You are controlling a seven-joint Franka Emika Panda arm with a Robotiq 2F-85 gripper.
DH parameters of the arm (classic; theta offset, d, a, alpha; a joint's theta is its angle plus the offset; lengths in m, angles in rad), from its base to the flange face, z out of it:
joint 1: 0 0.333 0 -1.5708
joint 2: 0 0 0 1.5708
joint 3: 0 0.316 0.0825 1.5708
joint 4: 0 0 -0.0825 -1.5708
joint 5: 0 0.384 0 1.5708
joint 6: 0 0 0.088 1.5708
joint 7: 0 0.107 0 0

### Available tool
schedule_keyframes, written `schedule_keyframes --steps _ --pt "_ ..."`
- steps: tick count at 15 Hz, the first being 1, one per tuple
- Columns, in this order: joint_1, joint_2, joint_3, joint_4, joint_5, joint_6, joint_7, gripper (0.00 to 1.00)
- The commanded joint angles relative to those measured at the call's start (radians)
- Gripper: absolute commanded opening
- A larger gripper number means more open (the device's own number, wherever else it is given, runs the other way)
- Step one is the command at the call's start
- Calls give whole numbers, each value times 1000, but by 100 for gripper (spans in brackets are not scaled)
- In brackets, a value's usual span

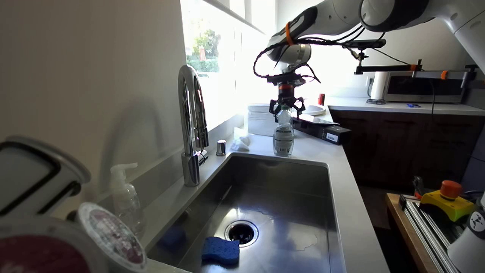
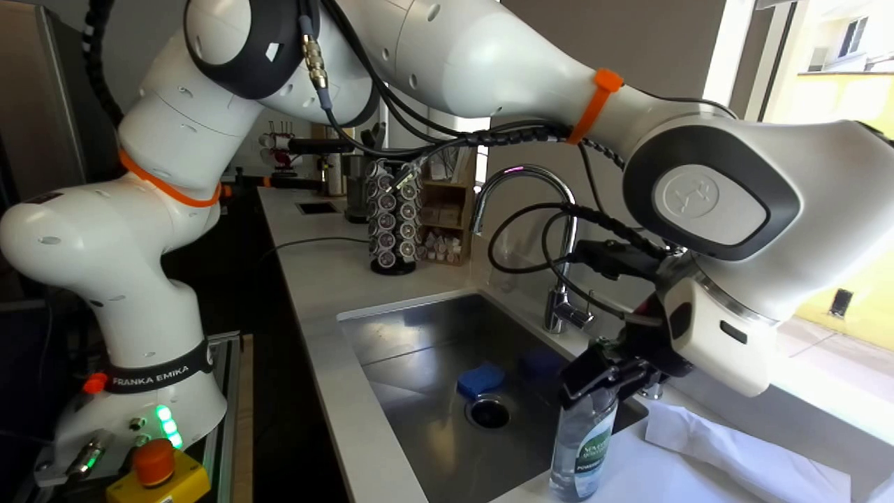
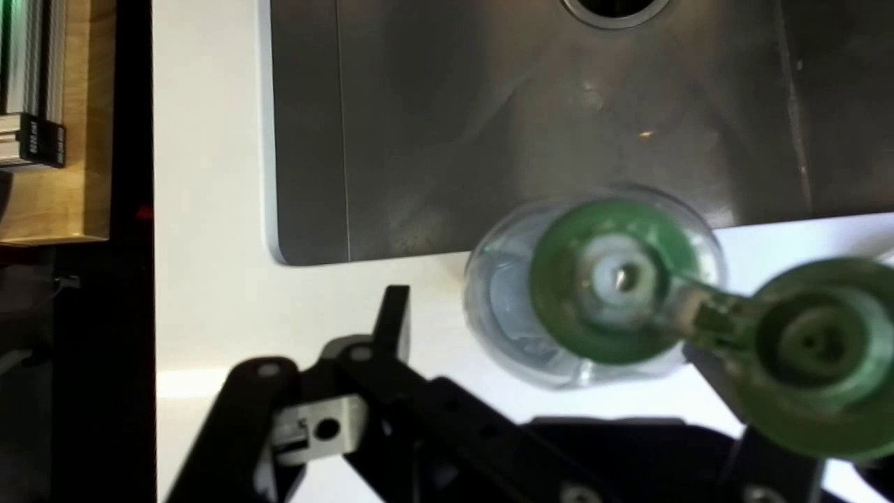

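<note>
A clear bottle (image 1: 283,138) with a pale label stands upright on the white counter, just past the sink's end, and also shows in an exterior view, its front label (image 2: 592,447) partly green. Its green cap (image 3: 614,328) is flipped up, the lid (image 3: 817,349) hinged out to one side. My gripper (image 1: 287,110) points down at the bottle's top, jaws apart on either side of it. In the wrist view a gap separates the left finger (image 3: 392,318) from the bottle; the flipped lid hides most of the right one, so contact there cannot be judged.
The steel sink (image 1: 273,182) holds a blue sponge (image 1: 221,250) near the drain. A chrome faucet (image 1: 188,125) rises along the wall side. Behind the bottle are a black box (image 1: 322,131), a white box (image 1: 261,119) and crumpled white paper (image 1: 240,140).
</note>
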Motion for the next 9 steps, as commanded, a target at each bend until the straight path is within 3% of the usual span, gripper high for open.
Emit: schedule_keyframes --steps 1,9 --pt "-1 4 5 0 34 -28 18 100" --pt "2 0 5 -10 53 -7 57 100"
